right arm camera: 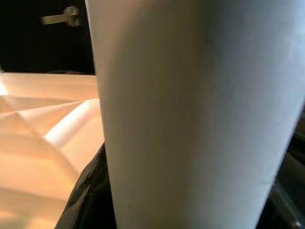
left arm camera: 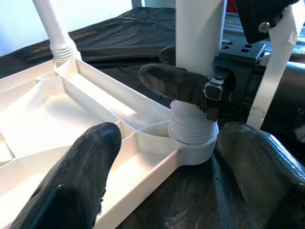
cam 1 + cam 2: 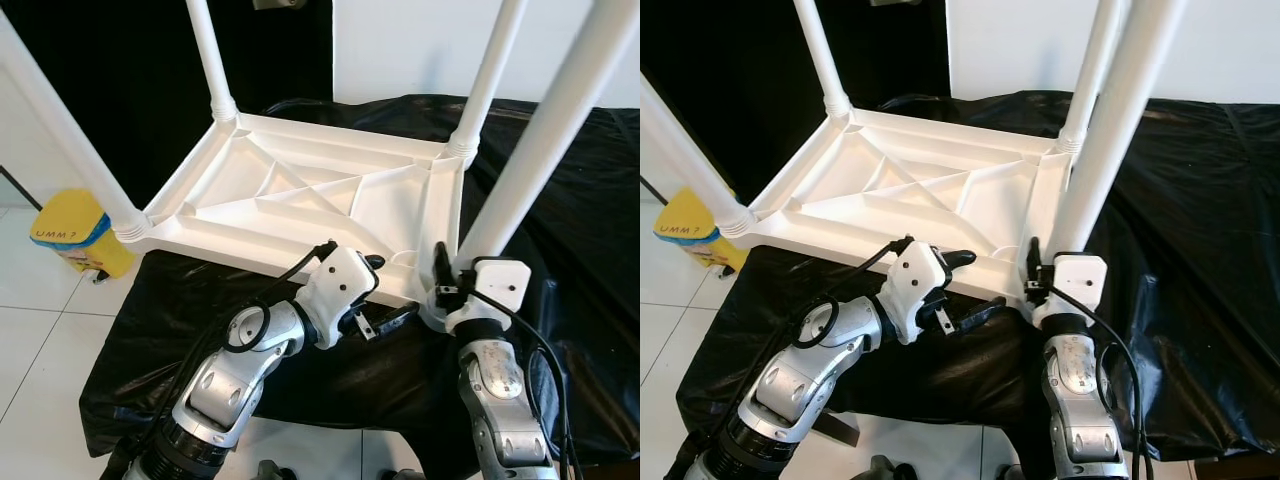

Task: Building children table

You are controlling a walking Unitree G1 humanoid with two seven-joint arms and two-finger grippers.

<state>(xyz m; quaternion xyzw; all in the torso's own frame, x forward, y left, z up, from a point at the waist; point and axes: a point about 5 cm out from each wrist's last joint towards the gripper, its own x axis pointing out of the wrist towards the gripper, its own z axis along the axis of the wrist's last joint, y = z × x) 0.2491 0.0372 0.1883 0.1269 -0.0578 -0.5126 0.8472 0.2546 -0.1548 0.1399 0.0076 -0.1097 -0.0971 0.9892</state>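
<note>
Where "UMM?" marks yellow bin (image 3: 72, 238): right gripper (image 2: 183, 76) clamped on table leg (image 3: 535, 150), left gripper (image 3: 965, 288) apart.

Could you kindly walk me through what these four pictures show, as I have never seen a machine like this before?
This is a humanoid robot with two silver arms, each ending in a pincer of two black fingers. The two wide pictures come from the stereo camera on its head, looking down. The other two come from cameras on its wrists, looking along the fingers.

Before it, a white plastic children's table lies upside down on a black sheet, with four white legs pointing up. The right pincer is closed around the nearest leg, just above its threaded base; that leg fills the right wrist view. The left pincer is open at the table's near corner, beside that leg's socket, holding nothing. A yellow container stands on the tiled floor to the left.
</note>
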